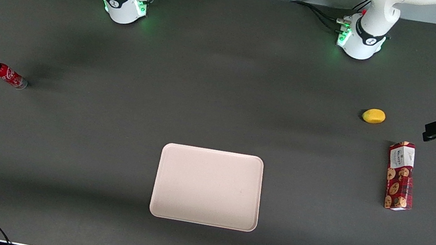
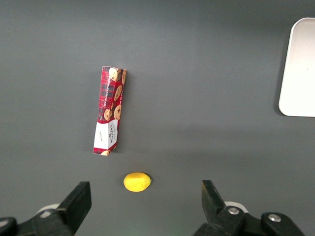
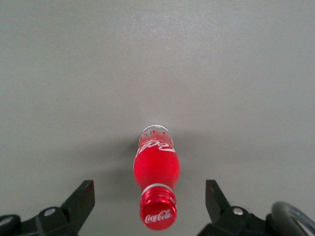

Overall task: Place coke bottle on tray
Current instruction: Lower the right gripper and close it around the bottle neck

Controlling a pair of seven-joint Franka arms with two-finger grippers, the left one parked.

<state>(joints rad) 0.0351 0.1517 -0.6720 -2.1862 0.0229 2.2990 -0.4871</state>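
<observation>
Table (image 1: 222, 96), dark grey, under everything. Tray (image 1: 208, 186), pale pink, flat near the front camera, nothing on it. Box (image 1: 400, 176) of cookies lying toward the parked arm's end, a lemon (image 1: 374, 116) just farther from the camera. Gripper (image 3: 150, 206) well above the table at the working arm's end, jaws wide, fingers (image 3: 81, 201) either side of the cap without touching. Bottle (image 1: 9, 76), red, upright on the table, well apart from the tray.

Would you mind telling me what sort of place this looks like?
Probably a robotics lab bench: a dark mat-covered table, the right arm's gripper open above a coke bottle, and staged props, namely a tray, cookie box and lemon.
</observation>
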